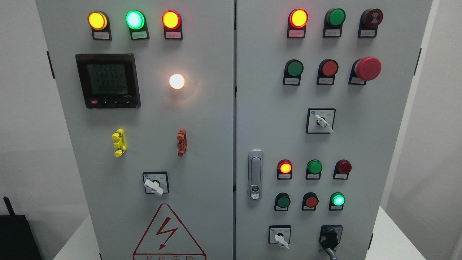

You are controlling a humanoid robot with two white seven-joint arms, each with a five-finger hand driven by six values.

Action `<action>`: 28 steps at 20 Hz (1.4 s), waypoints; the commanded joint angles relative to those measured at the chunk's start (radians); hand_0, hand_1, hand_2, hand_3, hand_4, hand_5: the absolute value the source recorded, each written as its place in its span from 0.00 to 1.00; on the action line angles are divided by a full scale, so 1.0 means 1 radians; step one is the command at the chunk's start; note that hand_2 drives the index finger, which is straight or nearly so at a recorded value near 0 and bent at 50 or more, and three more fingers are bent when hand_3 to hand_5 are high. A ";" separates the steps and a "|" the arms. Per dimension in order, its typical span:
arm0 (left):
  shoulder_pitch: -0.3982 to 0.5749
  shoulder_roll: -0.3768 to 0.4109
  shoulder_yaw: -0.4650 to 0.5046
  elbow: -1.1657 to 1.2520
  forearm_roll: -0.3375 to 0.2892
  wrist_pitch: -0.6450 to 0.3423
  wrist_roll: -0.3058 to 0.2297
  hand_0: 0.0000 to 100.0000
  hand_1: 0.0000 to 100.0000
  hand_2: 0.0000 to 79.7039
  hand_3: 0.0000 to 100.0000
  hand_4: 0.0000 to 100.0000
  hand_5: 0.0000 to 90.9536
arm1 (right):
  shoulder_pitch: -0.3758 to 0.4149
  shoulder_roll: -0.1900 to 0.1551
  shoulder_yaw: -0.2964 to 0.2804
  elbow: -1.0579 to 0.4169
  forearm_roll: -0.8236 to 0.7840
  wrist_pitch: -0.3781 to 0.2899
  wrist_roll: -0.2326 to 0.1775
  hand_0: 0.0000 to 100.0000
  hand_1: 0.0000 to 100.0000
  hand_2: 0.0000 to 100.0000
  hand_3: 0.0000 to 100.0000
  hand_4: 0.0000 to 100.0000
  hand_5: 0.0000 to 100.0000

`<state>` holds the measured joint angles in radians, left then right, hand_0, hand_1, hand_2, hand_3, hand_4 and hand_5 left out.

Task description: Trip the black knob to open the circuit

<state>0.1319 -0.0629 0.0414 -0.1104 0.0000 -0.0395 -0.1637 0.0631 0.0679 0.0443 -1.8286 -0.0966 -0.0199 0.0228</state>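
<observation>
The black knob (330, 235) sits on a black plate at the lower right of the grey cabinet's right door (379, 144). A grey, finger-like part (332, 252) rises from the bottom edge, right of the middle, and meets the knob's underside. It looks like the tip of my right hand, but only this small piece shows. My left hand is out of the picture.
A white-handled rotary switch (280, 239) is just left of the knob, with another (322, 122) higher up and a third on the left door (154, 186). Lit lamps and push buttons fill both doors, including a red mushroom button (367, 68). A door latch (255, 174) stands near the centre seam.
</observation>
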 commanded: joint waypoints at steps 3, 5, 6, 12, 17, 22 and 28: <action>0.000 0.000 0.000 0.000 -0.023 0.001 0.000 0.12 0.39 0.00 0.00 0.00 0.00 | 0.001 0.001 0.000 -0.006 0.000 -0.005 0.002 0.00 0.00 0.00 1.00 1.00 0.98; 0.000 0.000 0.000 0.000 -0.023 0.000 0.000 0.12 0.39 0.00 0.00 0.00 0.00 | 0.001 0.001 -0.003 -0.006 0.000 -0.005 0.002 0.00 0.00 0.00 1.00 1.00 0.98; 0.000 0.000 0.000 0.000 -0.023 0.001 0.000 0.12 0.39 0.00 0.00 0.00 0.00 | 0.001 0.001 -0.003 -0.004 0.000 -0.005 0.002 0.00 0.00 0.00 1.00 1.00 0.98; 0.000 0.000 0.000 0.000 -0.023 0.001 0.000 0.12 0.39 0.00 0.00 0.00 0.00 | 0.006 0.001 -0.007 -0.006 0.000 -0.005 0.002 0.00 0.00 0.00 1.00 1.00 0.98; 0.000 0.000 0.000 0.000 -0.023 0.001 0.000 0.12 0.39 0.00 0.00 0.00 0.00 | 0.007 -0.002 -0.011 -0.004 -0.002 -0.005 0.002 0.00 0.00 0.00 1.00 1.00 0.98; 0.000 0.000 0.000 0.000 -0.023 0.000 0.000 0.12 0.39 0.00 0.00 0.00 0.00 | 0.009 -0.005 -0.021 -0.004 -0.002 -0.006 0.002 0.00 0.00 0.00 1.00 1.00 0.98; 0.000 0.000 0.000 0.000 -0.023 0.001 0.000 0.12 0.39 0.00 0.00 0.00 0.00 | 0.014 -0.011 -0.034 -0.001 -0.003 -0.006 0.003 0.00 0.00 0.00 1.00 1.00 0.98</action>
<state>0.1319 -0.0629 0.0414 -0.1104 0.0000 -0.0392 -0.1637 0.0720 0.0639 0.0148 -1.8337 -0.0981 -0.0275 0.0303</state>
